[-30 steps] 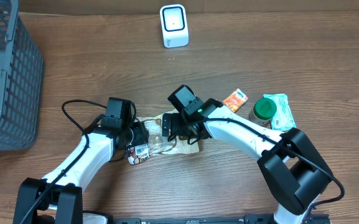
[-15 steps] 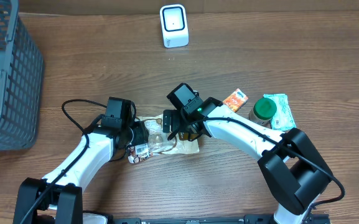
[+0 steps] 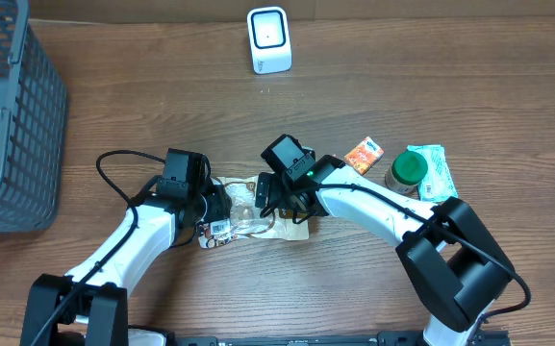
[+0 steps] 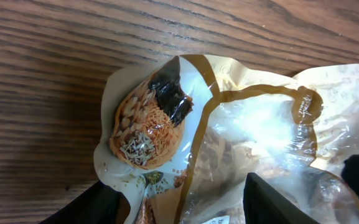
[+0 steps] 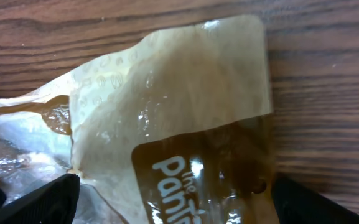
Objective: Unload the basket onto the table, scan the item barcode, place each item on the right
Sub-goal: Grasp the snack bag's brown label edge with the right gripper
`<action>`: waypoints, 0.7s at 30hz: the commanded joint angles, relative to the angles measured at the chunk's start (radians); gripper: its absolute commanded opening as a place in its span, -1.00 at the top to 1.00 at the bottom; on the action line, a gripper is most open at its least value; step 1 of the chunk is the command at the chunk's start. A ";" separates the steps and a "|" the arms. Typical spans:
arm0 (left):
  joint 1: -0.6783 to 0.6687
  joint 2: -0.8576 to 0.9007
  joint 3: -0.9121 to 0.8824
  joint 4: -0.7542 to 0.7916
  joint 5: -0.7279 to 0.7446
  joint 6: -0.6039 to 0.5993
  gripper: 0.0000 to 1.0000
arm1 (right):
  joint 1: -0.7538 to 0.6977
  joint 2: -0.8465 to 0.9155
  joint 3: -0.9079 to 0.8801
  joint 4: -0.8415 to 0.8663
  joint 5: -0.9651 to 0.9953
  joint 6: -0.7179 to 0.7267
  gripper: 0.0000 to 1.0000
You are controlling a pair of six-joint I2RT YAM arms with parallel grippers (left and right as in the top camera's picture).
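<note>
Bag (image 3: 248,224) lies mid-counter (image 3: 402,58). Bare wood runs to the scanner (image 3: 268,38) at 12 o'clock, with the basket (image 3: 8,125) at 9. Left tool (image 3: 215,216) is part open at the bag's 9 o'clock end. Right tool (image 3: 279,201) is spread over its 3 o'clock edge. Only the right wrist view shows readable lettering.

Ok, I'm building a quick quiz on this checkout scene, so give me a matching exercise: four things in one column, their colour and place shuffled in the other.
Things:
1. scanner
2. basket
3. jar lid
4. snack bag

Descriptions:
A. grey, far left
B. brown and clear, centre
C. green, far right
D. white, top centre of the overhead view

Pairs: 1-D, 2-A, 3-C, 4-B
</note>
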 commanded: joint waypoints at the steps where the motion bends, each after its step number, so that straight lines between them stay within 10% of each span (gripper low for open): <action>1: -0.006 0.014 0.023 -0.001 0.012 0.023 -0.10 | -0.002 0.057 -0.006 0.017 -0.121 0.037 -1.00; 8: -0.006 0.015 0.023 -0.001 0.012 0.023 -0.01 | -0.002 0.091 -0.006 0.059 -0.296 0.035 -0.96; 21: -0.006 0.015 0.023 -0.002 0.012 0.023 -0.01 | -0.005 0.092 -0.007 0.186 -0.461 0.029 -0.30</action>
